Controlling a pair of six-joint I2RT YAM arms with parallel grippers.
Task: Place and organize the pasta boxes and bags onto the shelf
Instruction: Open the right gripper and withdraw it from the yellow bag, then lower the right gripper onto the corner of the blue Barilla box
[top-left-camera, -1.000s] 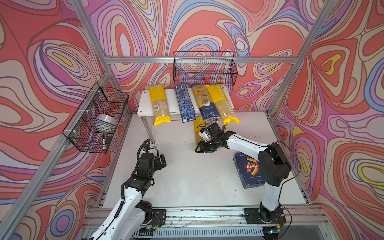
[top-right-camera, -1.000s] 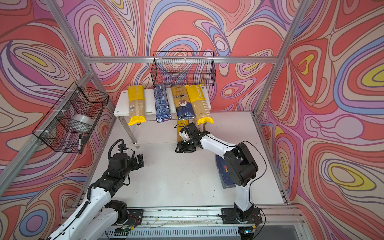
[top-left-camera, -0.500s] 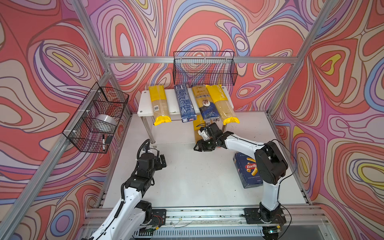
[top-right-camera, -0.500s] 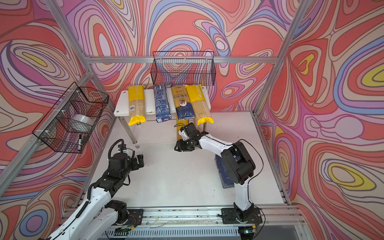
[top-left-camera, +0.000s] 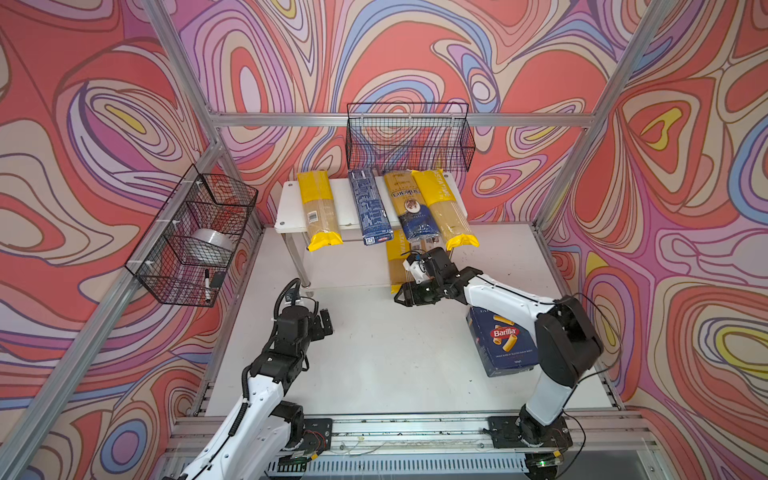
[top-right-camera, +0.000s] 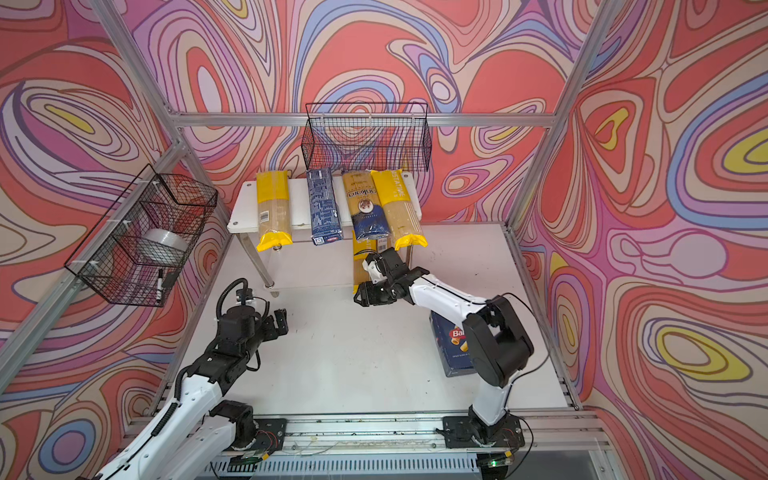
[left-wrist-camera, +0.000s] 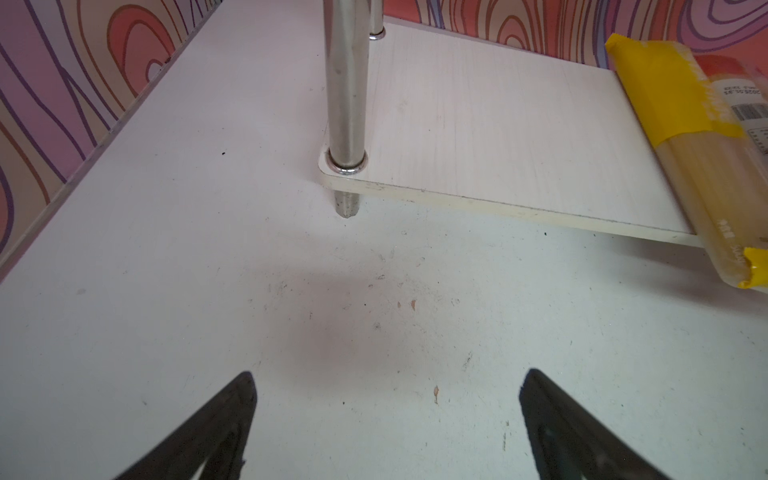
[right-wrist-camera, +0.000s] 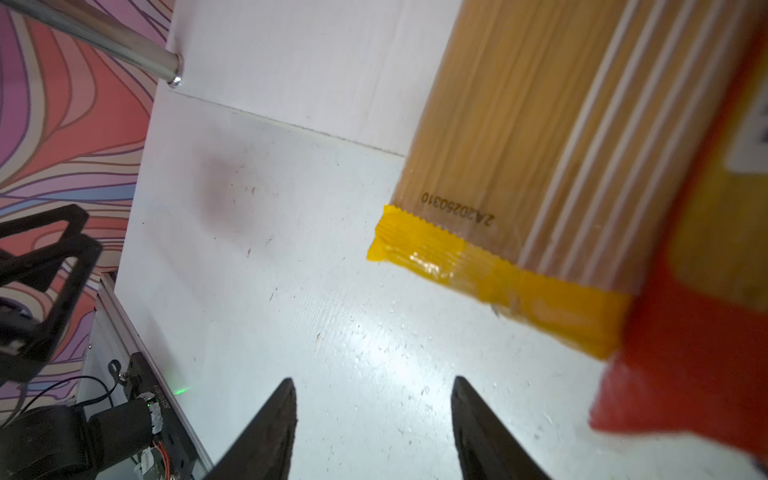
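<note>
The white shelf (top-left-camera: 291, 208) stands at the back. On its top tier lie a yellow bag (top-left-camera: 318, 212), the narrow blue pasta box (top-left-camera: 370, 210), the ankara bag (top-left-camera: 409, 208) and another yellow bag (top-left-camera: 444, 212). The lower tier (left-wrist-camera: 498, 124) holds a yellow bag (right-wrist-camera: 519, 166) with a red-ended bag (right-wrist-camera: 685, 353) beside it, both overhanging the front edge. The Barilla box (top-left-camera: 505, 345) lies on the table under my right arm. My right gripper (top-left-camera: 405, 296) (right-wrist-camera: 374, 384) hovers open and empty just in front of the lower tier. My left gripper (top-left-camera: 324, 322) (left-wrist-camera: 386, 382) is open over bare table.
A black wire basket (top-left-camera: 409, 137) hangs on the back wall above the shelf. Another basket (top-left-camera: 191, 237) on the left wall holds a tape roll (top-left-camera: 212, 245) and a marker. A chrome leg (left-wrist-camera: 347, 83) of the shelf stands ahead of my left gripper.
My right arm's elbow has shifted slightly while its gripper stays by the lower tier's front edge. The left arm has not moved.
</note>
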